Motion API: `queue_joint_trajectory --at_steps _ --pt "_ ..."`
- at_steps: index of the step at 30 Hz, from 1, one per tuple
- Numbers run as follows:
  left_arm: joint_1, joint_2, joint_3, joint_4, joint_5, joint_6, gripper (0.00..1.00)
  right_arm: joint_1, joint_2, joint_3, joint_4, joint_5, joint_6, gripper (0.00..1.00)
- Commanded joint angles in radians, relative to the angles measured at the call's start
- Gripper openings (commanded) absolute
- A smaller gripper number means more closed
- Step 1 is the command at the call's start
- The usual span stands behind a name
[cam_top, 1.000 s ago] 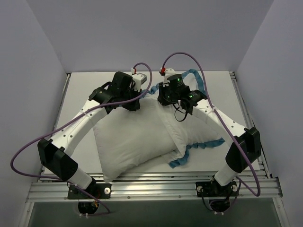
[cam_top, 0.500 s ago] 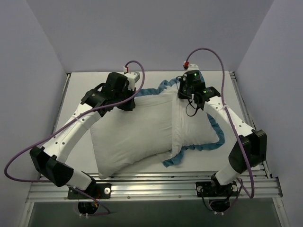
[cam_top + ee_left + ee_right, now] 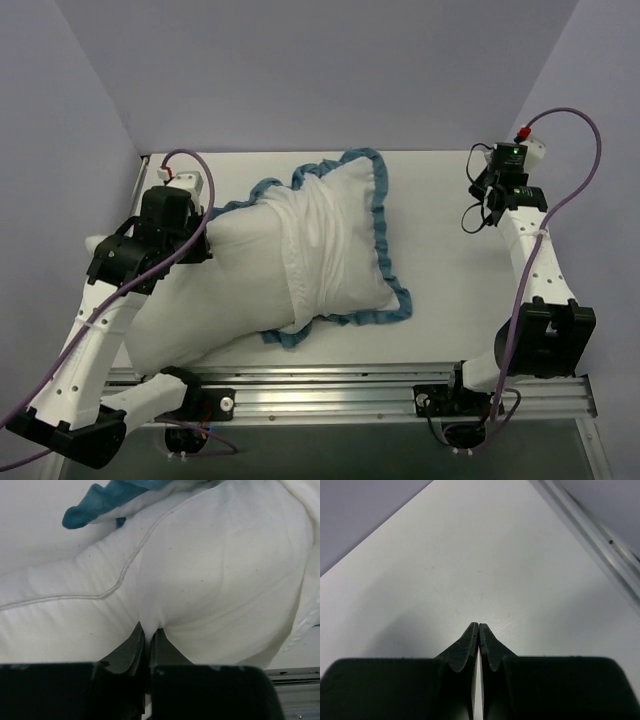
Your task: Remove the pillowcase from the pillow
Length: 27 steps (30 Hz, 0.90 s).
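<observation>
Count: one pillow is lying on the table, its right part sitting inside one pillowcase. Left gripper is pinching the pillow's bare white end. Right gripper is hovering over the table's far right corner, fingers pressed together, empty.

Pillow: plain white, white piping along the seam, faint dark specks up close. Pillowcase: white side showing, no print visible; ruffle trim blue, reading teal in the left wrist view. Table white. Walls pale lilac-grey. Arms white with black joints; left gripper and right gripper black. Cables purple, red plug, green light. Front rail silver.
</observation>
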<state>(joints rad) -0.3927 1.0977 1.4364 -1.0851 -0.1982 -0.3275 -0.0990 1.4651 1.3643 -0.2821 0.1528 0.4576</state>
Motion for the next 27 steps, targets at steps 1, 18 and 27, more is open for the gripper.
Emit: queue_joint_trajectory --at_steps 1,18,27 --pt "0.005 -0.004 -0.046 0.028 -0.037 -0.047 0.02 0.06 -0.02 -0.034 0.114 -0.137 0.003 0.0" --pt "0.008 0.257 0.088 0.386 0.02 0.034 0.89 0.735 -0.141 -0.231 0.115 -0.24 0.004 0.51" --pt "-0.321 0.09 -0.114 0.427 -0.026 0.252 0.97 0.789 -0.117 -0.369 0.215 -0.156 0.037 0.52"
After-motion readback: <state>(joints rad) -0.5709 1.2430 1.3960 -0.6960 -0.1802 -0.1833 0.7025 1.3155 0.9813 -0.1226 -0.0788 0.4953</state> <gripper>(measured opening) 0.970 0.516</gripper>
